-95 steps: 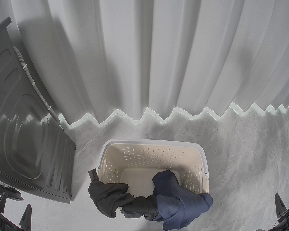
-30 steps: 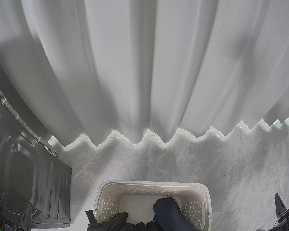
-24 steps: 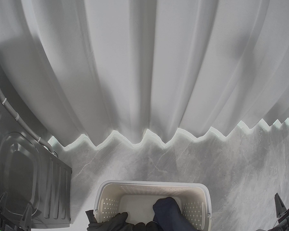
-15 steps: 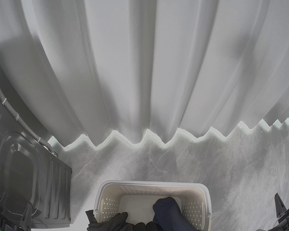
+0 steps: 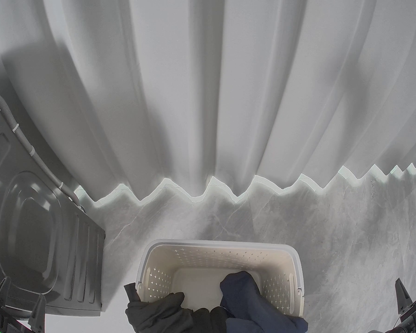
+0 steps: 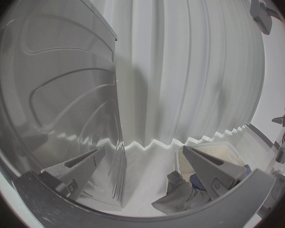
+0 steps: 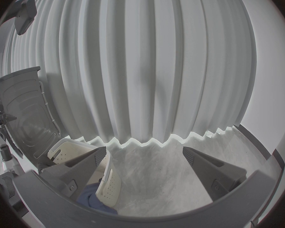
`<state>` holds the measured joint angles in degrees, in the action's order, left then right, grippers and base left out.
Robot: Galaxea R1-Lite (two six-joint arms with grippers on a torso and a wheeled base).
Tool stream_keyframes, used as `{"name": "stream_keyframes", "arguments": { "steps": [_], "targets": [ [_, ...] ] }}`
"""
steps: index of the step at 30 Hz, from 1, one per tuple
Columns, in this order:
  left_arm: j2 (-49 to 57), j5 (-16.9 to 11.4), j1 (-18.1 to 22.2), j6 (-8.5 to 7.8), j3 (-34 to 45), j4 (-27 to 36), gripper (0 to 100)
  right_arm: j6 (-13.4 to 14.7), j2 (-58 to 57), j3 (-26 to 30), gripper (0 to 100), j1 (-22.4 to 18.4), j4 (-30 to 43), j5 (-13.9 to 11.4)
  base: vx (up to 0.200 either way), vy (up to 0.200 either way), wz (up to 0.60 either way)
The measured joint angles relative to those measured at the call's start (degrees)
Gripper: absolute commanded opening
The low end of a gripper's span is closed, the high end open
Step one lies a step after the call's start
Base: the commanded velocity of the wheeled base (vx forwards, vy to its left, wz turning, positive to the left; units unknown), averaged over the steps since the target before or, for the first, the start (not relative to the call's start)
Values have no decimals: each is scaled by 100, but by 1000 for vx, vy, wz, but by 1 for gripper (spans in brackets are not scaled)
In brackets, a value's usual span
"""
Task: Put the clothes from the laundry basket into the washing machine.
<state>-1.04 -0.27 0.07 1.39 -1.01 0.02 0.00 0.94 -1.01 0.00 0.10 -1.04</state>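
Cream laundry basket (image 5: 219, 245) on marble floor (image 5: 351, 227), near centre. Black garment (image 5: 159, 313) draped over its near-left rim, navy garment (image 5: 252, 301) over near-right; the two touch. Grey washing machine (image 5: 32, 237) at left, near basket. L gripper (image 5: 22, 297) near-left by machine, fingers spread, nothing held. R gripper (image 5: 411, 278) near-right, spread, nothing held. White curtain (image 5: 217, 93) at far side.

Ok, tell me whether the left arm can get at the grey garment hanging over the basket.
Probably yes. The left gripper is open and empty, and the grey garment hangs over the basket rim nearest it, with only bare floor between them.
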Motion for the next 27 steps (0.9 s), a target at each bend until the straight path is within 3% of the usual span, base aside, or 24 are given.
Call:
{"name": "stream_keyframes", "arguments": {
  "steps": [27],
  "targets": [
    [0, 0, 0, 0, 0, -2, 100, 0, 0, 0, 100, 0, 0, 2, -200, 0, 0]
  ]
}}
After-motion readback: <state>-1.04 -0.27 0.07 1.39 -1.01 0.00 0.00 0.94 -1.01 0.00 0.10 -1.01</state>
